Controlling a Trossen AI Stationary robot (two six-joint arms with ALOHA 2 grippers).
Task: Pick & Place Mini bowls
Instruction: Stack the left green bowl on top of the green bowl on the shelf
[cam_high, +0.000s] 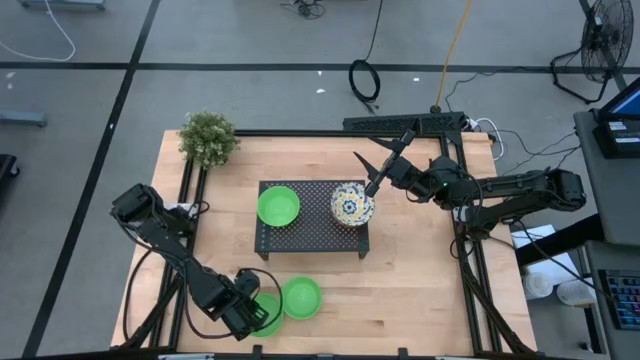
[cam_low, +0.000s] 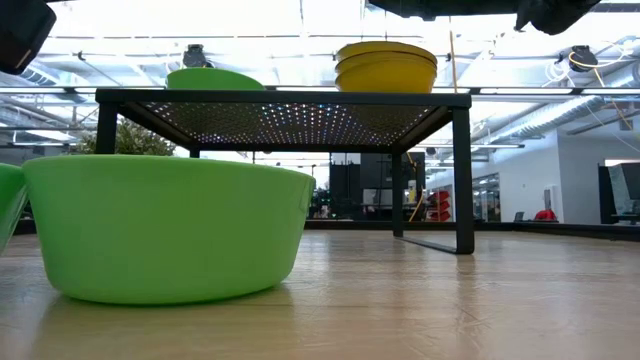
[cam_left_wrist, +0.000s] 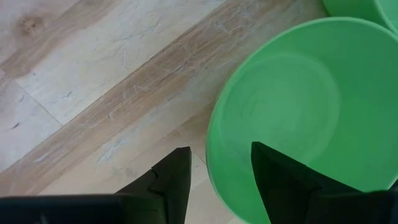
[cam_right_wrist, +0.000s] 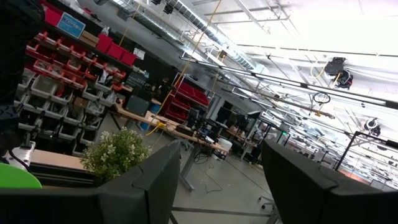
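Observation:
Two green mini bowls stand on the table near its near edge: one (cam_high: 301, 297) free, the other (cam_high: 268, 312) under my left gripper (cam_high: 256, 312). In the left wrist view that gripper (cam_left_wrist: 221, 168) is open, with one finger outside this bowl's (cam_left_wrist: 298, 99) wall and one inside; no touch shows. A third green bowl (cam_high: 278, 207) and a stack of floral bowls (cam_high: 352, 204) sit on the black rack (cam_high: 310, 235). My right gripper (cam_high: 378, 168) is open, raised beside the floral stack toward the table's far right.
A potted plant (cam_high: 208, 137) stands at the table's far left corner. The rack's legs (cam_low: 462, 170) rest mid-table. In the low view the free green bowl (cam_low: 170, 230) fills the near left. Bare wood (cam_high: 420, 290) lies right of the near bowls.

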